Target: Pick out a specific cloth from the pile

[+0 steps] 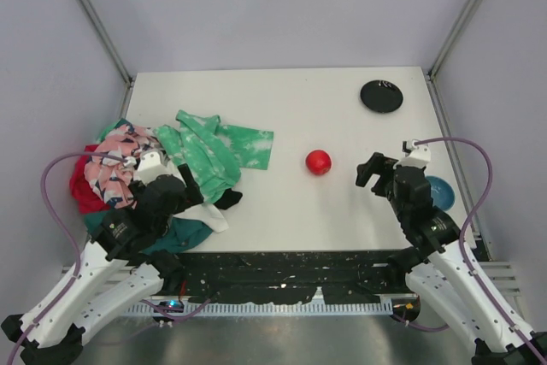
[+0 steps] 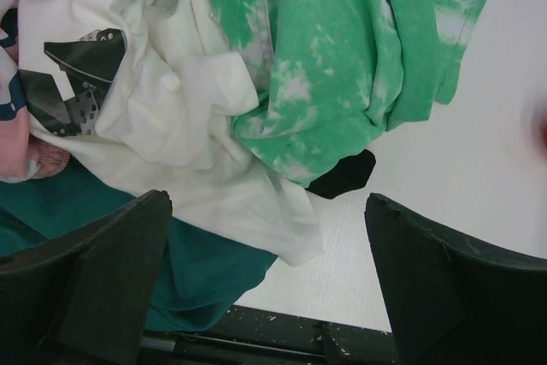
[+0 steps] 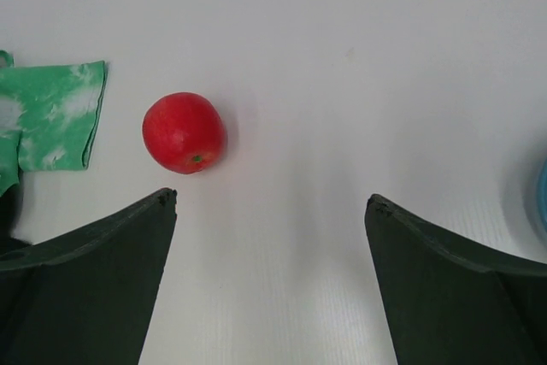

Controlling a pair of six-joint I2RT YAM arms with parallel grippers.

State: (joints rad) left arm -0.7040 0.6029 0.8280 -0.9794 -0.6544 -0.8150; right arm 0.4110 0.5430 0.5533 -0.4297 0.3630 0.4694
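The pile (image 1: 162, 173) lies at the table's left: mint tie-dye (image 1: 224, 147), pink patterned (image 1: 120, 168), red, white and dark teal (image 1: 184, 232) pieces. Only a small tip of the black cloth (image 1: 228, 199) shows, poking out from under the tie-dye at the pile's right edge. It also shows in the left wrist view (image 2: 342, 175), below the tie-dye (image 2: 342, 57) and beside a white cloth (image 2: 171, 108). My left gripper (image 1: 188, 188) (image 2: 267, 203) is open and empty above the pile's near right edge. My right gripper (image 1: 380, 168) (image 3: 272, 198) is open and empty over bare table.
A red ball-like fruit (image 1: 318, 161) (image 3: 184, 132) sits mid-table, left of the right gripper. A black round dish (image 1: 381, 96) lies at the far right. A blue bowl (image 1: 440, 192) sits by the right arm. The teal cloth (image 2: 197, 262) hangs at the table's near edge.
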